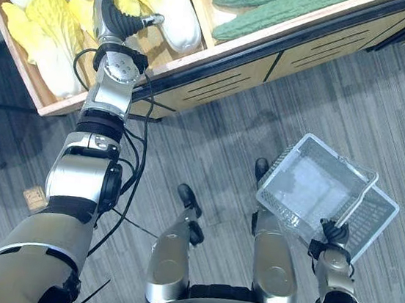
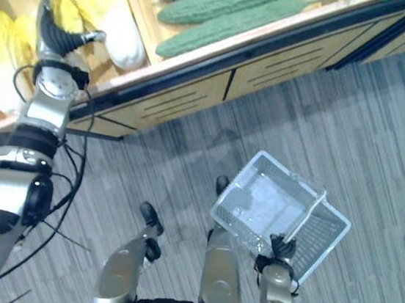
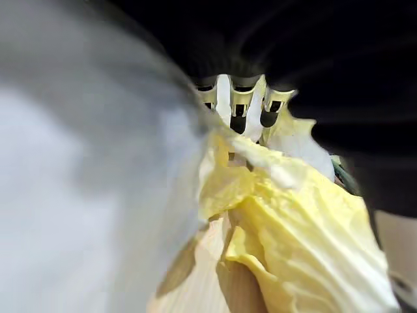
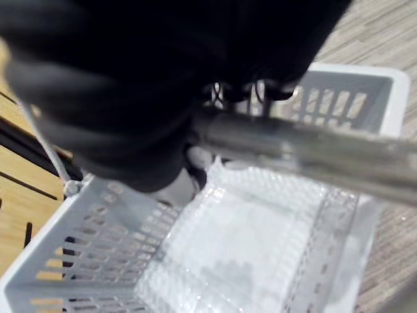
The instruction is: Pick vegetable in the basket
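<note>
Reaching deep into the wooden bin with the left robot hand, pressed right up against a yellow cabbage lying among its neighbours, not lifted yet. Not yet closed round it, merely up against the leaves. Carrying the white basket low from the right robot hand, clamped round the handle. Held empty, mouth up, probably ready to take the cabbage.
</note>
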You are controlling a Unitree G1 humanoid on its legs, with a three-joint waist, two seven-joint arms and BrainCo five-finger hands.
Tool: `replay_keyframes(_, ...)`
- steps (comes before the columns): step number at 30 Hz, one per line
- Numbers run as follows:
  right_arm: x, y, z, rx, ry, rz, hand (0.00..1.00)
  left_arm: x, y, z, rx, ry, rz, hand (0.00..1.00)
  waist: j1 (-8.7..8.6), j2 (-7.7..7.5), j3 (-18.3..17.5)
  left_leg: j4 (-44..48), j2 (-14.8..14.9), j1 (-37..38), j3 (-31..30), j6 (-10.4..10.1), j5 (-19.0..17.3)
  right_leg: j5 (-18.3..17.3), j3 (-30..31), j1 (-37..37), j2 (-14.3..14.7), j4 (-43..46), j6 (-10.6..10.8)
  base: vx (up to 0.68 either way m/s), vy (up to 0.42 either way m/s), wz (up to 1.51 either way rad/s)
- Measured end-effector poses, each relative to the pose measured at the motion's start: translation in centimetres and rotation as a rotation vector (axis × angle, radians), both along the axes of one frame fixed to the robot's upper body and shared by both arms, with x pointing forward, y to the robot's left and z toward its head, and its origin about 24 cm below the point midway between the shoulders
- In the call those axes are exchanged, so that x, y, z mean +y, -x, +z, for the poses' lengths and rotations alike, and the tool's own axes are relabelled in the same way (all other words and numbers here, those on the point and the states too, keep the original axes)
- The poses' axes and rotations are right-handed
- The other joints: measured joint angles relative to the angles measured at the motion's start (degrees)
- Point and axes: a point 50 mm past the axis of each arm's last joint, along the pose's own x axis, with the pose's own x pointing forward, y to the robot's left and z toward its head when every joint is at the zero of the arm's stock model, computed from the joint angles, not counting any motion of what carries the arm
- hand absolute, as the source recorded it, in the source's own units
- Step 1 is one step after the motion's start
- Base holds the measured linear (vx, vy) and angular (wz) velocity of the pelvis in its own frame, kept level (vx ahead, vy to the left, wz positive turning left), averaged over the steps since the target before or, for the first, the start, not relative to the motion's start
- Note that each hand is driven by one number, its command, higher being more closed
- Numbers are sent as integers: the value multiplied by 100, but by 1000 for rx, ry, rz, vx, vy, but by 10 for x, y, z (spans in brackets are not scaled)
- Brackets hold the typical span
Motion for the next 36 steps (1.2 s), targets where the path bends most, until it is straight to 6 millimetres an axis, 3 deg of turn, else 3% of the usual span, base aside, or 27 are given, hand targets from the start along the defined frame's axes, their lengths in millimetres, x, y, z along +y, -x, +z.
replay_keyframes(4,3,0,-1,2,-6,5,100,3,1,0,-8,34,6,100,7,-13,7,-2,21,84,-1,2,1,32,-18,99,1,-1,15,6,5,1)
replay_keyframes(17,11,8,-12,67,-32,50,100,-16,-5,-18,66,25,-46,100,56,-49,-14,9,63,684,-386,11,-32,-93,-409,1008,-35,-94,33,23,18,14)
replay_keyframes(23,12,20,-23,124,-74,31,100,-23,11,-21,11,-98,-70,100,41,-146,-322,4,11,901,-476,2,-56,-146,-467,1267,-19,-100,15,4,6,3)
replay_keyframes(27,11,41,-35,189,-96,7,100,-29,25,-25,-7,-311,-43,100,19,-158,-772,2,7,1136,-458,-26,-161,-224,-438,1458,-6,-101,44,40,8,-9)
replay_keyframes(33,-1,79,-45,266,-111,-85,100,-65,41,-30,-67,-521,-119,100,-67,-157,-1348,-13,-53,1490,-429,-26,-321,-353,-374,1775,-46,-100,96,47,14,-5)
replay_keyframes(36,-5,88,-39,243,-90,-100,100,-95,45,-58,-33,-542,-257,100,-204,-181,-1501,-8,-71,1653,-401,-21,-396,-424,-312,1892,-59,-44,126,33,11,-5)
